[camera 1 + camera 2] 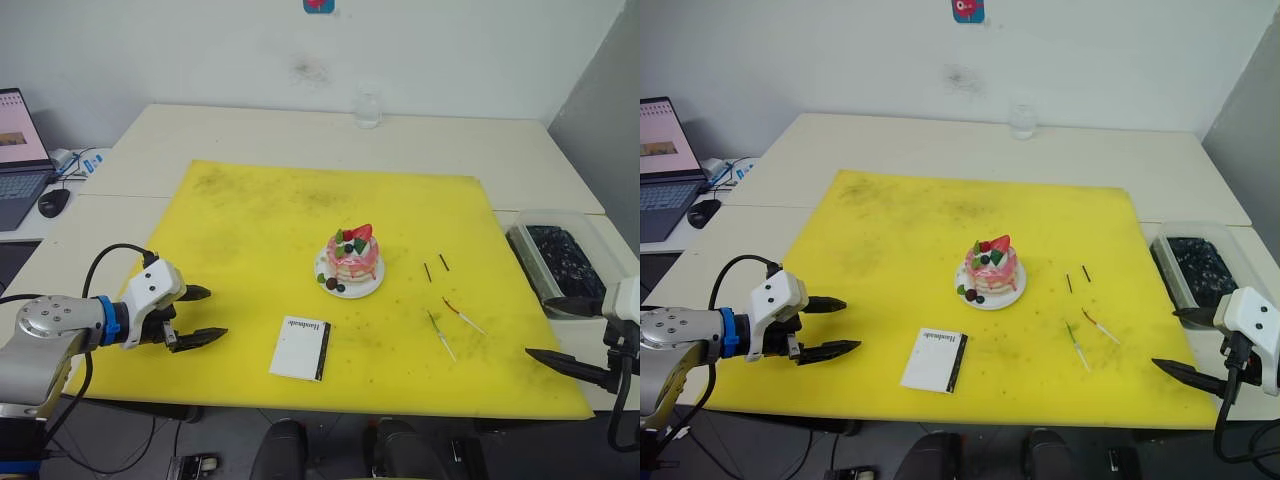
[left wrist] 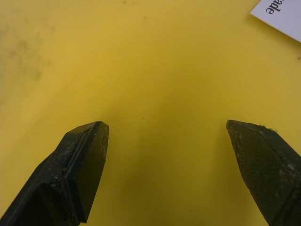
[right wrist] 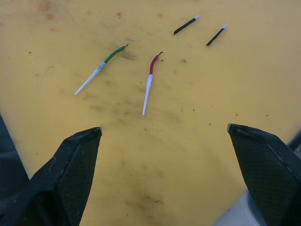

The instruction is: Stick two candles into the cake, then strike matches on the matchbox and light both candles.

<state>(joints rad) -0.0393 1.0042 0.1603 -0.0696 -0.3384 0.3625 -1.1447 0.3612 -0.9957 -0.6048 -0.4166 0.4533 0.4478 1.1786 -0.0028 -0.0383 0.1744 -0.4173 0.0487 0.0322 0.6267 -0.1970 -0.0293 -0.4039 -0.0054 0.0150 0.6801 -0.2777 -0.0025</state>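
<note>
Left eye view: a yellow mat (image 1: 300,230) covers the pale surface (image 1: 250,130). Near its centre stands the cake (image 1: 352,262) on its white plate, with no candle in it. The two matches (image 1: 435,267) — short dark sticks, side by side but apart — lie on the mat to the robot's right of the cake. Nearer the front edge lie the two candles (image 1: 452,326), apart from each other. The matchbox (image 1: 301,348) lies flat on the mat in front of the cake, slightly to the left. The left pincer (image 1: 205,314) hovers over the mat's front left part, fingers spread and holding nothing. The right pincer (image 1: 560,330) sits at the mat's front right corner, fingers wide apart, beside a clear bin (image 1: 560,262) with dark contents. A laptop (image 1: 18,160) and a mouse (image 1: 53,202) sit at far left; a glass (image 1: 367,110) stands at the back

Left wrist view: two black fingertips (image 2: 80,169) stand well apart over bare mat; a corner of the matchbox shows at the edge

Right wrist view: the fingers (image 3: 70,174) are spread empty; beyond them lie the candles — one green, one red — and, farther off, the matches
</note>
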